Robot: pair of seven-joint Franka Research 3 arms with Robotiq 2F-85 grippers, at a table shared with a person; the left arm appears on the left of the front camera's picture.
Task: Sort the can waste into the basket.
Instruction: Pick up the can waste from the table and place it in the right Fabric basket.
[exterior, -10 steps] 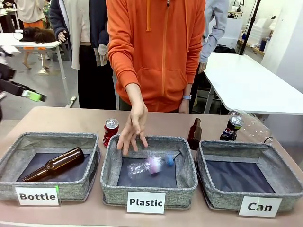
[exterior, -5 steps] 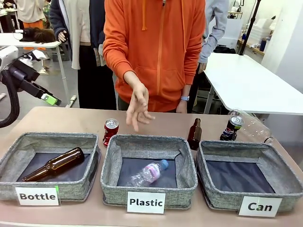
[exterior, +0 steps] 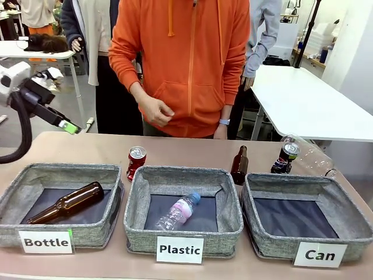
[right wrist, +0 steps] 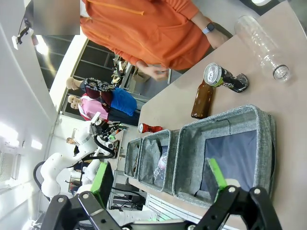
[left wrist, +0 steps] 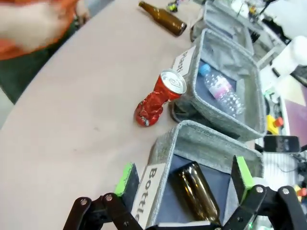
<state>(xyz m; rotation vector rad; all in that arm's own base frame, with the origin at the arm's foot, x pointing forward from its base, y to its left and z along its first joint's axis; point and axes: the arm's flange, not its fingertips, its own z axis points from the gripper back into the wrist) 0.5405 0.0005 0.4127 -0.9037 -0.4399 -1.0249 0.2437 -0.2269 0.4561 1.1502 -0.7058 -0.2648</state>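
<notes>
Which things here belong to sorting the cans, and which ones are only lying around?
For the job:
- red dented can
- dark can
- Can basket

Just lying about:
- brown bottle in the Bottle basket
- brown bottle lying on the table
- plastic bottle in the Plastic basket
- clear bottle lying on the table

The "Bottle" label [exterior: 45, 242] is fixed to the left basket [exterior: 93, 233], the "Plastic" label [exterior: 179, 250] to the middle basket [exterior: 140, 236] and the "Can" label [exterior: 320, 255] to the right basket [exterior: 271, 246], each printed black on white.
</notes>
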